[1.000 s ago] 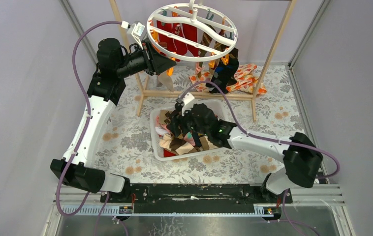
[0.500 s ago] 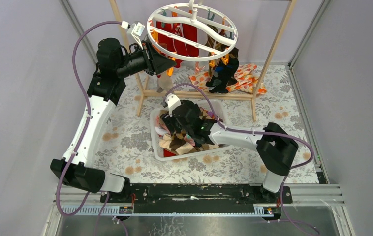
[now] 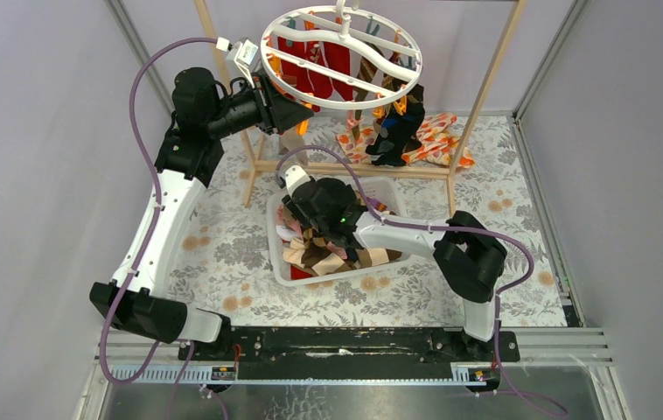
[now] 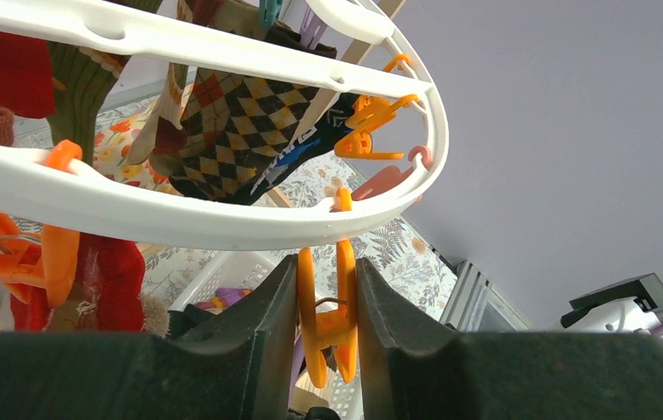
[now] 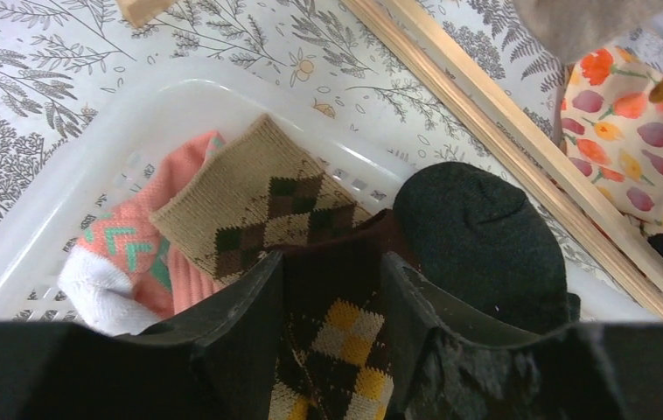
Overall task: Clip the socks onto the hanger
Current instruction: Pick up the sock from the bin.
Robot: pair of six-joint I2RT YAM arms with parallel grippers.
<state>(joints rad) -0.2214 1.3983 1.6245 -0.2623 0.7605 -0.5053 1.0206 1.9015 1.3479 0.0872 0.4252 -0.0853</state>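
1. The task was judged partly done. Several socks already hung from the hanger (image 3: 342,57): red socks (image 3: 315,68), a hung argyle sock (image 4: 240,122) and a hung black sock (image 3: 394,131).
2. The hanger was seen hooked high on the wooden rack (image 3: 485,87), above the far side of the bench (image 3: 214,236).
3. More socks were left in the white bin (image 5: 92,149) at mid-bench: a pink sock (image 5: 127,254), a tan argyle sock (image 5: 258,206), a black sock (image 5: 481,232) and a dark argyle sock (image 5: 332,341). These were judged still to be clipped.
4. The left pincer (image 4: 328,297) was found pressed narrowly onto an orange clip (image 4: 328,324) dangling from the near rim of the ring. The clip was judged to be readied for the next sock.
5. The right pincer (image 5: 332,289) was held down in the bin with its fingers set a middling gap apart, astride the dark argyle sock. No closed grip was shown, and no sock was lifted.
6. The floral cloth (image 5: 634,131) was seen beyond the rack's base bar and was left out of the task.
7. Compared with a second ago, the right arm had been turned and lowered over the left half of the bin. Its elbow had been drawn in from the bench's right edge.
8. The left arm, the held clip and the hanger were unchanged across the frames. The count of hung socks was unchanged as well.
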